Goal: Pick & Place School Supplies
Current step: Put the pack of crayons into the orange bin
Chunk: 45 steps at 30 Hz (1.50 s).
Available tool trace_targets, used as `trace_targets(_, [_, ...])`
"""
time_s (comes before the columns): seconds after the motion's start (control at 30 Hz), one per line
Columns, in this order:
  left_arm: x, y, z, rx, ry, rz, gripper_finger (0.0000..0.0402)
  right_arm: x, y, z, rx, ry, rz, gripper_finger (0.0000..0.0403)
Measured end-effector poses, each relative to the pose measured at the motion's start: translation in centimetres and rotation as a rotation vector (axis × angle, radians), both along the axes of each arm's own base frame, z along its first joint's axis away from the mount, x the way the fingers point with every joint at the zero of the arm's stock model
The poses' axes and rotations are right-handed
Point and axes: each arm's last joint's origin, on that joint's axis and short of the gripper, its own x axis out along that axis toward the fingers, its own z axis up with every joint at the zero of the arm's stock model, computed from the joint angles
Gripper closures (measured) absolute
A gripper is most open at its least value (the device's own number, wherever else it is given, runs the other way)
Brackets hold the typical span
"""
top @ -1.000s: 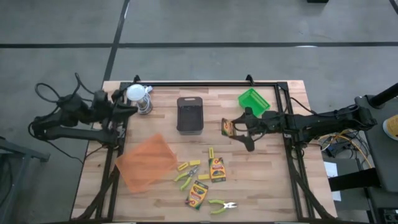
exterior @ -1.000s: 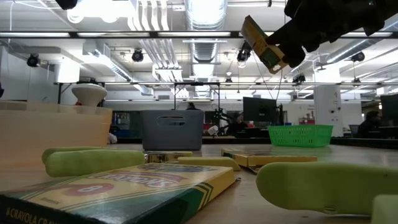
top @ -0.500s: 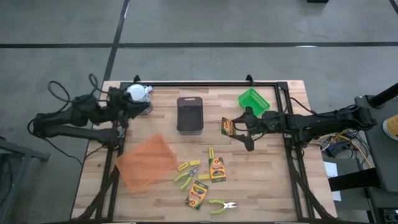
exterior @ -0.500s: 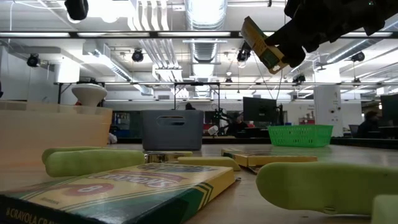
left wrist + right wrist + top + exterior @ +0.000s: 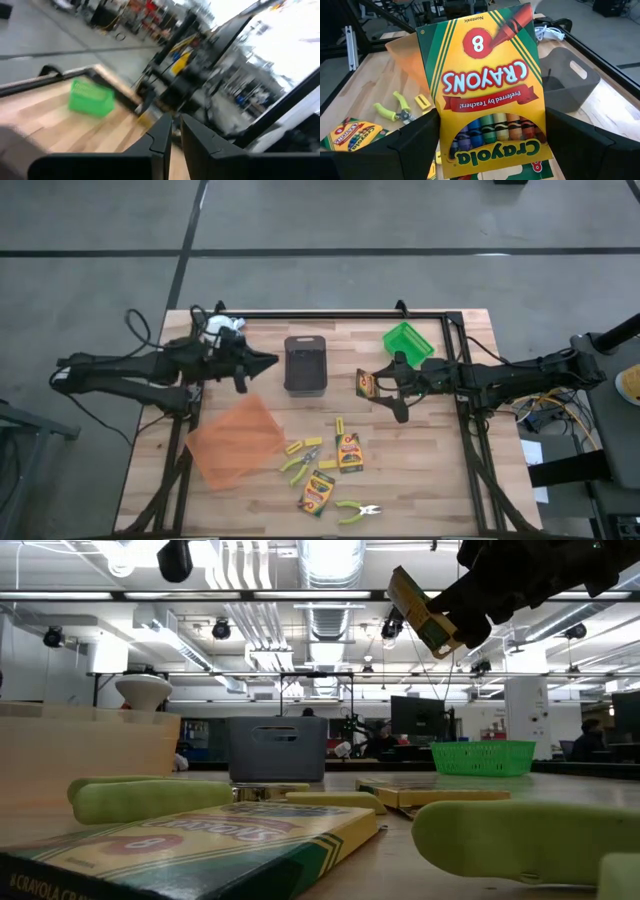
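The right gripper (image 5: 385,387) holds a crayon box (image 5: 366,384) pinched across its width, raised clear of the table (image 5: 440,470); the wrist view shows both fingers (image 5: 415,145) clamped on the box's lower edges. Just behind this gripper sits the green tray (image 5: 408,343), and just past its fingertips stands the black tray (image 5: 305,364); both appear empty. Nearer the front edge, below the held box, lie two more crayon boxes (image 5: 349,452), two lime-handled tools (image 5: 300,465) and several short yellow sticks (image 5: 340,425), all unsorted. Beyond these rests the orange tray (image 5: 235,438). Farthest off, the left gripper (image 5: 262,362) hangs pressed together and empty, pointed toward the black tray. Judged from this layout, sorting has barely begun: one box is in transit, nothing is placed.
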Motion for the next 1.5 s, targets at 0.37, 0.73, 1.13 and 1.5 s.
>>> trace_targets(0.37, [0.86, 0.0, -0.13, 0.003, -0.008, 0.002, 0.0357, -0.01, -0.01, 0.01, 0.0, 0.0, -0.001, 0.0078])
trace_targets(0.73, [0.78, 0.01, -0.07, 0.003, -0.011, 0.003, 0.0357, -0.01, -0.01, 0.02, 0.003, -0.001, -0.003, 0.0078])
trace_targets(1.13, [0.79, 0.01, -0.09, -0.005, -0.012, 0.002, 0.0357, -0.01, -0.01, 0.02, 0.003, -0.001, -0.003, 0.0078])
trace_targets(1.5, [0.8, 0.01, -0.18, 0.032, 0.005, 0.004, 0.0358, -0.01, -0.01, 0.01, 0.003, -0.001, -0.003, 0.0078])
